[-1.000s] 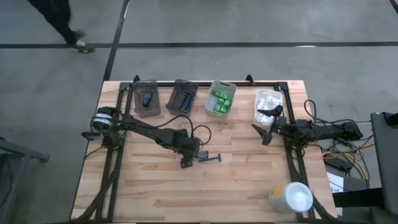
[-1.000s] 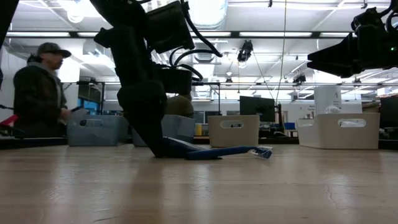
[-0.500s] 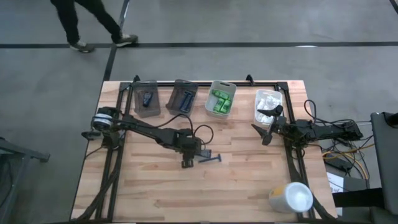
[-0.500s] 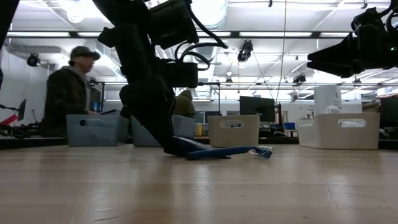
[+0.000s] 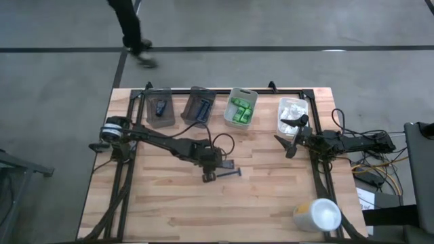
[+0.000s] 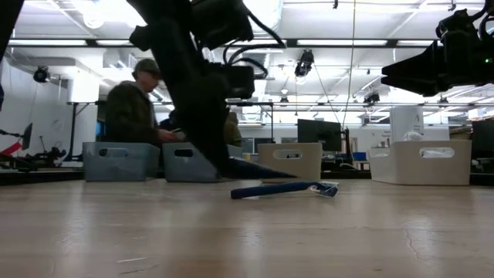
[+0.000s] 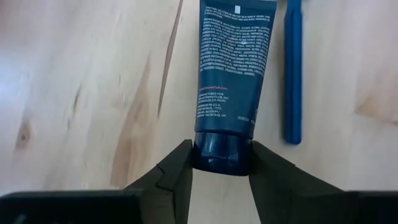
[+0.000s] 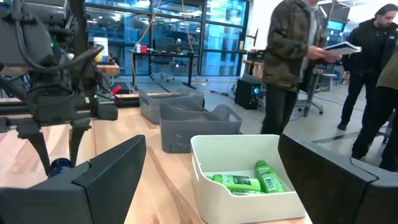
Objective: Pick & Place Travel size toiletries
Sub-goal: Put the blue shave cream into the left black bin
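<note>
The left gripper (image 7: 220,167) is reaching mid-bench, its fingers (image 7: 177,174) clamping the cap end of a dark blue tube (image 7: 231,81). A blue razor (image 7: 292,71) is lying just beside the tube. The right gripper (image 5: 289,134) is waiting near the white bin (image 5: 282,123), fingers spread.

There are four bins on the counter (image 5: 169,210): two grey bins (image 5: 160,108) (image 5: 201,106) and two white bins (image 5: 241,108) (image 5: 292,115). One cup (image 5: 317,215) stands near a corner. One dark blue tube (image 7: 231,68) is in the left gripper and one blue razor (image 7: 292,68) lies on the wood. A few green packs (image 8: 249,178) show in one white bin. There are two arms, each with one pincer (image 5: 210,171) (image 5: 290,133). Three people (image 8: 292,56) show in the room.
</note>
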